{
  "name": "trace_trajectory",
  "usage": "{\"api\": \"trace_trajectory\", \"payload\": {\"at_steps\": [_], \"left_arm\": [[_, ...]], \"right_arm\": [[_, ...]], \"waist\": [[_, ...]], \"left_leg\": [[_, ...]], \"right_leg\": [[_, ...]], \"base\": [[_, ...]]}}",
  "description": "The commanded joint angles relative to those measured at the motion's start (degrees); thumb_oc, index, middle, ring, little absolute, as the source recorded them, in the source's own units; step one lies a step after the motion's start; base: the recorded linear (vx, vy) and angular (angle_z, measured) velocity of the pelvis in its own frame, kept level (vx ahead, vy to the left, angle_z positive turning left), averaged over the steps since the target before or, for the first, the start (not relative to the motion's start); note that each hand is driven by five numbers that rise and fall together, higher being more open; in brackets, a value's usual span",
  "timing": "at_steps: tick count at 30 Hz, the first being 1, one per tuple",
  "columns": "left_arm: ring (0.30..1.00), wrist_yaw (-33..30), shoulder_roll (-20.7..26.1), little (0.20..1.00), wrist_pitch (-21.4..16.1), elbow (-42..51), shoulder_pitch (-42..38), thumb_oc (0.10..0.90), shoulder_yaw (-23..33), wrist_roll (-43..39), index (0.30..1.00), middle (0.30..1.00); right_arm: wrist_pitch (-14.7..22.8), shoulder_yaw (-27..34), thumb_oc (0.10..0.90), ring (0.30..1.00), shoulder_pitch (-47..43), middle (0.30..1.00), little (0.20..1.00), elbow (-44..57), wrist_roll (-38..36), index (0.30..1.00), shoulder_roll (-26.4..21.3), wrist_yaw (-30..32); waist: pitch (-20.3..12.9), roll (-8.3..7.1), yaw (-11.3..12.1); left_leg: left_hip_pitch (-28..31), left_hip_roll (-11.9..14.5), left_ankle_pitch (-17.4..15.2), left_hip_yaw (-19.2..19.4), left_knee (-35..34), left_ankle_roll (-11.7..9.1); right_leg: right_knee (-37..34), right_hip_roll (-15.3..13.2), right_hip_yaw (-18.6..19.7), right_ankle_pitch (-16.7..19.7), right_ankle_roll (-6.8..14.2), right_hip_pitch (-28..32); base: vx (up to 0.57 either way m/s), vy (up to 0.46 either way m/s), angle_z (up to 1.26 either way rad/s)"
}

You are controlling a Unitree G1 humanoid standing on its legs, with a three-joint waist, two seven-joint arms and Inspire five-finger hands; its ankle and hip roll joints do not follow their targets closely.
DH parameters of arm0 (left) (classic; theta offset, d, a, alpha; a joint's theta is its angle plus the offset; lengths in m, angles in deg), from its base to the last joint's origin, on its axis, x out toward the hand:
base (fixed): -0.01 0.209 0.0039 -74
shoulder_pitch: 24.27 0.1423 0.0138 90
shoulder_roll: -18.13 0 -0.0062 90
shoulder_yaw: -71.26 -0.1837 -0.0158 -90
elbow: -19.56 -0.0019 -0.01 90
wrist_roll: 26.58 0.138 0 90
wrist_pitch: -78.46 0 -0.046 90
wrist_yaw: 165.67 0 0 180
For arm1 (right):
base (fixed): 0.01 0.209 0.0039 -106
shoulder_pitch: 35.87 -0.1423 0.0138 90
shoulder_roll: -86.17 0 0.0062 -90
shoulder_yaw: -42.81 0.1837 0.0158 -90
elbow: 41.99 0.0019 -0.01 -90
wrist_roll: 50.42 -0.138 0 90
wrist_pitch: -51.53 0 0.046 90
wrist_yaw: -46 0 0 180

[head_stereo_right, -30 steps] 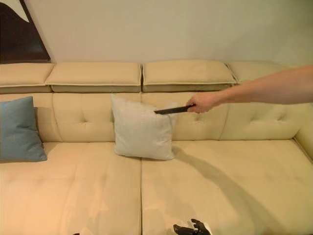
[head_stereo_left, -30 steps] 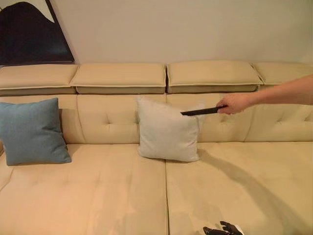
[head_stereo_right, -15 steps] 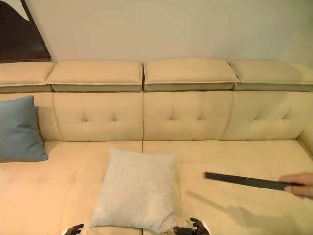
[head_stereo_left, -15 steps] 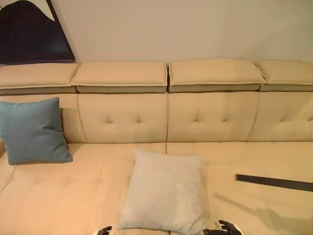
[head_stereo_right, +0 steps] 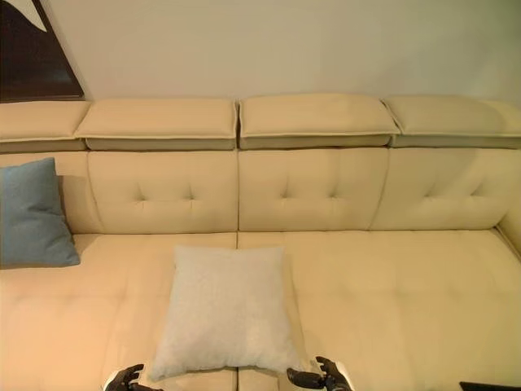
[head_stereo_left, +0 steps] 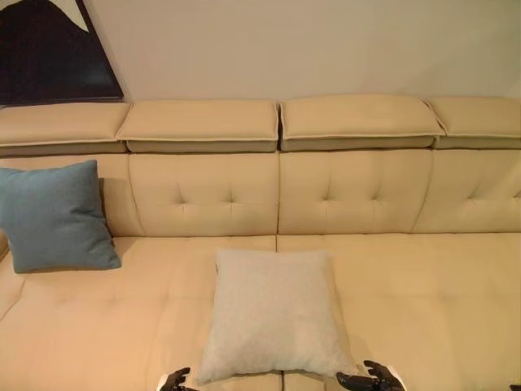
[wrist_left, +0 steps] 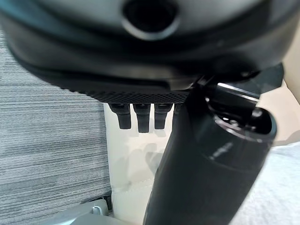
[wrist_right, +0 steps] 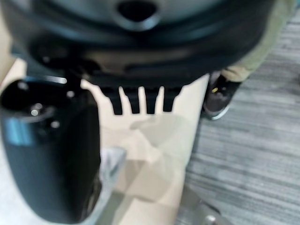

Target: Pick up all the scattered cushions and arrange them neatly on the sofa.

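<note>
Nearest: left hand (head_stereo_left: pixel 174 380) and right hand (head_stereo_left: pixel 368 379) at the front edge of the sofa (head_stereo_left: pixel 423 301), one beside each near corner of the white cushion (head_stereo_left: pixel 273 314). Both hands empty, fingers straight and apart.

Middle: white cushion lying flat on the seat, not yet stood against the backrest.

Far: blue cushion (head_stereo_left: pixel 54 216) upright against the backrest, at the left end.

Risk: a one-sided grasp would likely let the soft cushion sag or slide off the front edge.

Unclear: hands mostly cut off in the head views; contact with the cushion cannot be told. A person's shoe (wrist_right: pixel 218 98) stands on the floor.
</note>
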Motion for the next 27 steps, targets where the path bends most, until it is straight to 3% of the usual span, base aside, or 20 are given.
{"api": "trace_trajectory", "payload": {"at_steps": [1,9,20,27], "left_arm": [[0.900,-1.28,1.16,0.900,-1.98,0.59,-3.29,0.800,-1.06,0.56,0.900,0.900],[0.900,-1.40,1.73,0.900,-2.23,2.25,-3.83,0.800,-1.36,0.31,0.900,0.900],[0.900,-2.84,5.79,0.900,-3.89,14.31,-6.18,0.800,-0.69,-2.55,0.900,0.900],[0.900,-3.86,6.42,0.900,-4.26,19.58,-7.40,0.800,0.26,-5.89,0.900,0.900]], "right_arm": [[1.95,-1.13,0.800,0.900,-2.79,0.900,0.900,2.75,1.05,0.900,-1.18,2.39],[1.98,-0.62,0.800,0.900,-3.63,0.900,0.900,4.39,1.32,0.900,-2.76,3.00],[2.33,1.89,0.800,0.900,-7.07,0.900,0.900,14.95,1.52,0.900,-10.72,4.29],[2.74,4.85,0.800,0.900,-8.83,0.900,0.900,19.80,-4.97,0.900,-10.59,4.42]], "waist": [[-0.82,-1.94,0.98],[-1.04,-1.95,1.01],[-1.83,-1.88,1.01],[-1.99,-1.63,0.91]], "left_leg": [[1.54,-1.42,-6.45,2.81,0.24,-0.87],[1.69,-1.46,-6.71,2.94,0.24,-0.86],[1.90,-1.56,-7.20,3.11,0.24,-0.93],[1.64,-1.61,-7.36,3.17,0.24,-0.88]], "right_leg": [[0.75,-0.92,0.58,-3.55,2.75,0.78],[0.53,-1.02,0.45,-3.57,2.92,1.03],[0.38,-1.40,0.36,-3.47,3.30,1.31],[0.38,-1.47,0.57,-3.42,3.40,0.67]], "base": [[0.00,0.000,0.00],[0.00,0.000,0.00],[0.00,0.001,0.00],[0.00,0.000,0.00]]}}
